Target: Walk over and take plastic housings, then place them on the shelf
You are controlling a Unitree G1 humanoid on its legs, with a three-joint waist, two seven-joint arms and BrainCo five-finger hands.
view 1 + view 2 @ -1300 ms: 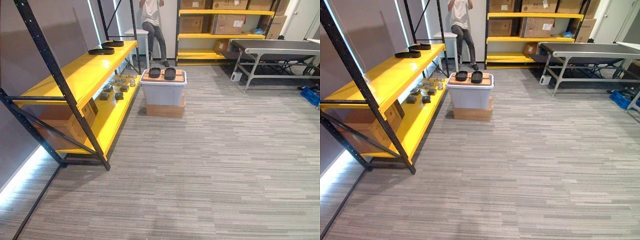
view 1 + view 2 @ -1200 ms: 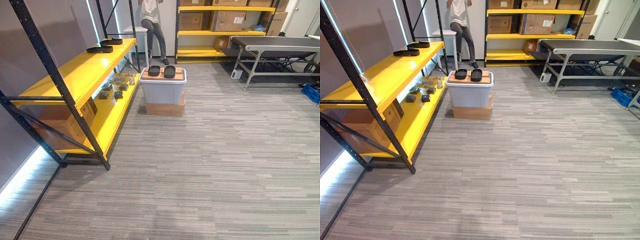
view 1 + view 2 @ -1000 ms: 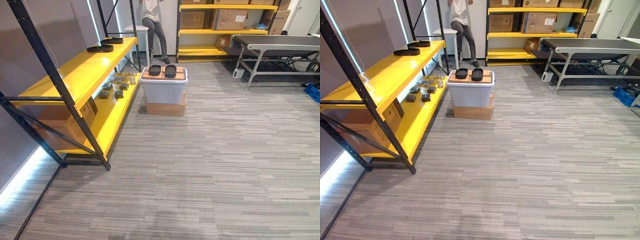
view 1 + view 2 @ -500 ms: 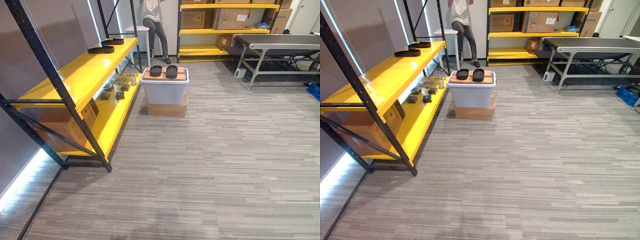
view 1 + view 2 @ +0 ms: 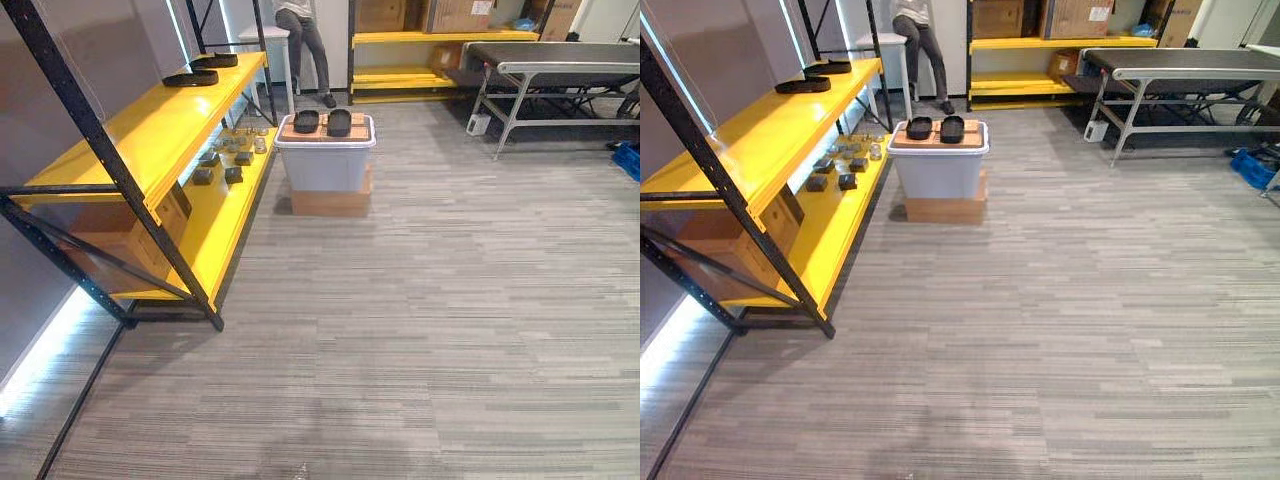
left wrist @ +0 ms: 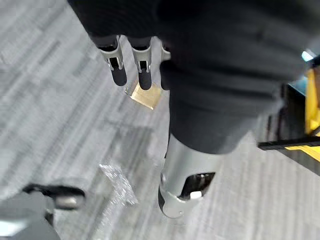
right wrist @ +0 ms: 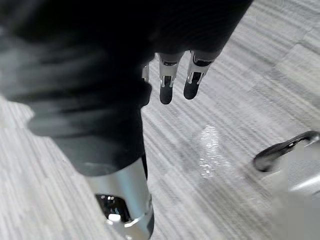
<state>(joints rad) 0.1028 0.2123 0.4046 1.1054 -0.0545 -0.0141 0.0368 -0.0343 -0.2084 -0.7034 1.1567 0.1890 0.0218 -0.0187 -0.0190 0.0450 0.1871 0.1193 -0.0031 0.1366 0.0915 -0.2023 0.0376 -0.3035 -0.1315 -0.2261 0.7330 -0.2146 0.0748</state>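
Two black plastic housings [image 5: 307, 121] [image 5: 339, 122] lie side by side on cardboard boxes in an open grey bin [image 5: 324, 166], well ahead of me on the floor. Two more black housings [image 5: 191, 78] [image 5: 215, 61] rest at the far end of the upper level of the yellow shelf [image 5: 130, 140] on my left. My left hand [image 6: 145, 75] hangs over the carpet with relaxed fingers and holds nothing. My right hand [image 7: 166, 90] hangs the same way, also with nothing in it.
The bin stands on a cardboard box [image 5: 330, 203]. Small dark parts [image 5: 225, 165] lie on the lower shelf level, with a carton [image 5: 120, 240] beneath the upper level. A person [image 5: 305, 35] sits at the back on a white stool. A grey metal table [image 5: 560, 60] stands back right.
The whole picture has shifted: the camera has moved a little closer and looks lower. The housings, the bin and the shelf have stayed where they were.
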